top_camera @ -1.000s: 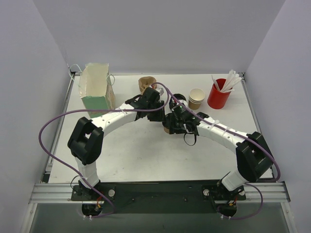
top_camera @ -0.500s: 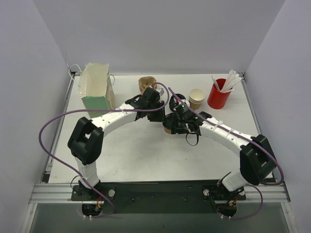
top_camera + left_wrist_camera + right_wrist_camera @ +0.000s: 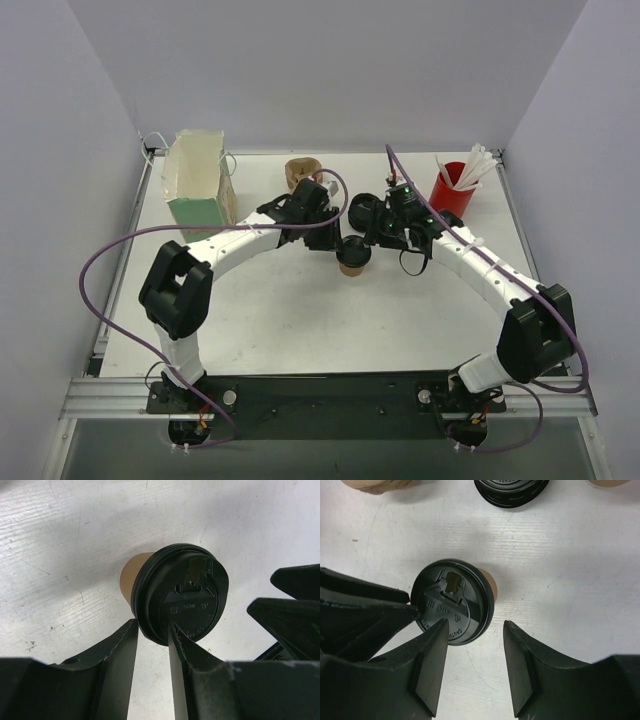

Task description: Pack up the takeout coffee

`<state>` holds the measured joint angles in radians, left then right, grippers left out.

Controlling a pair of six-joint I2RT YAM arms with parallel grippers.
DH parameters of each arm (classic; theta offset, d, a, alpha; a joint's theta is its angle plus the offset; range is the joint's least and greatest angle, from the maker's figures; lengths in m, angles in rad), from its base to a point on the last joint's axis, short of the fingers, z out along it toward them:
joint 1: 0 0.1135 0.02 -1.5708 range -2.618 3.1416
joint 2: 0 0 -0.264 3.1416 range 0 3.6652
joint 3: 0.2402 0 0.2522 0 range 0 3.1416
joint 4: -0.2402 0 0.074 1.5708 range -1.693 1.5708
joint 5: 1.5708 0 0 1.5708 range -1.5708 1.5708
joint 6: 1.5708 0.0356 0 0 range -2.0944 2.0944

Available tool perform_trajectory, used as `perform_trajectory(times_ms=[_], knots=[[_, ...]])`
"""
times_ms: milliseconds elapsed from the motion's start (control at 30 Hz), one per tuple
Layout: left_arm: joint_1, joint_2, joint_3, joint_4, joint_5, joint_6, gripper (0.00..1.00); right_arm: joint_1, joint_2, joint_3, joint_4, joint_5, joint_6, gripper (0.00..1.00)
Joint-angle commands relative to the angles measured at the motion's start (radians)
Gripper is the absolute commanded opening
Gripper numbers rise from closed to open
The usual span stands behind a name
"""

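Observation:
The takeout coffee (image 3: pixel 352 256), a brown paper cup under a black lid, stands upright mid-table. My left gripper (image 3: pixel 338 243) reaches it from the left. In the left wrist view the gripper (image 3: pixel 151 626) is part open at the lid's near edge, its fingers apart and not gripping the coffee. My right gripper (image 3: pixel 368 232) hangs just behind and to the right of the cup. In the right wrist view this gripper (image 3: pixel 476 625) is open with only bare table in the gap, and the coffee (image 3: pixel 452 602) sits ahead and slightly left.
A green and white paper bag (image 3: pixel 198 180) stands open at the back left. A brown paper piece (image 3: pixel 302 170) lies behind the left gripper. Black lids (image 3: pixel 362 207) sit beside the right gripper. A red cup with white sticks (image 3: pixel 450 195) stands at the back right.
My right gripper has lifted off the cup and drawn back toward the back right, uncovering the lidded coffee. The left arm and the cup have stayed put.

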<state>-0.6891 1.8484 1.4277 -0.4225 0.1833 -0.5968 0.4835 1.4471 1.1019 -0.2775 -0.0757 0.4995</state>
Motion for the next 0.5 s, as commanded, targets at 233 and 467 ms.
perform_trajectory(times_ms=[233,467], knots=[[0.022,-0.018,0.082,0.019,-0.001,-0.003,0.40,-0.010,0.108,0.061,0.003,-0.033,0.030,0.33],[0.020,0.005,0.100,0.007,0.001,0.002,0.36,-0.008,0.122,0.052,0.011,-0.032,0.030,0.31]])
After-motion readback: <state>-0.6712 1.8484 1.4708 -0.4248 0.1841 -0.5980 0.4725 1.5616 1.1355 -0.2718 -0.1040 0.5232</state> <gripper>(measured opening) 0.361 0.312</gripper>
